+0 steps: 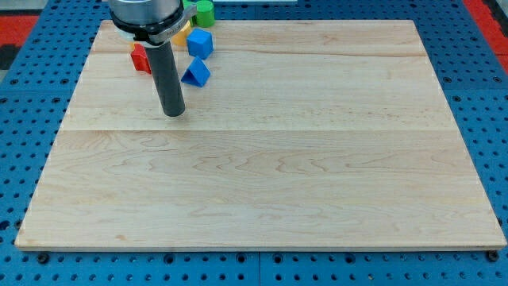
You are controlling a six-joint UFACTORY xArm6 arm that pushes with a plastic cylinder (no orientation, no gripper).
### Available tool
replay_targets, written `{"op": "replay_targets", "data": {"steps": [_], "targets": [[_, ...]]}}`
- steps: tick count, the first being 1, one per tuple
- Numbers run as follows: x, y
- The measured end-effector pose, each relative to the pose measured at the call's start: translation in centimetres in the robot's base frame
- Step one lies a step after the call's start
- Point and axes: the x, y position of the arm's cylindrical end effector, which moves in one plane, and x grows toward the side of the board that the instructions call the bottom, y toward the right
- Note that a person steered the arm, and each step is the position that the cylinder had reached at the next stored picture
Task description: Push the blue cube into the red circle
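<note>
A blue cube [200, 43] sits near the board's top left. A blue triangular block [196, 72] lies just below it. A red block [141, 58] is at the view's left of the rod, partly hidden by it; its shape cannot be made out. My tip [173, 114] rests on the board below and left of the blue triangular block, apart from all blocks. A yellow block [182, 33] peeks out behind the arm.
A green block [205, 11] sits at the board's top edge, above the blue cube. The wooden board [262, 159] lies on a blue perforated table [484, 95]. The arm's head covers part of the block cluster.
</note>
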Motion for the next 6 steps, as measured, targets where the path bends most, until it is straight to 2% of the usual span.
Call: {"op": "replay_targets", "data": {"steps": [1,2,3,4,5,6], "targets": [[1.0,-1.0],[4.1,-12.9],[3.5,-18.1],[-3.8,-18.2],[-8.5,-18.0],[-6.5,-12.9]]}}
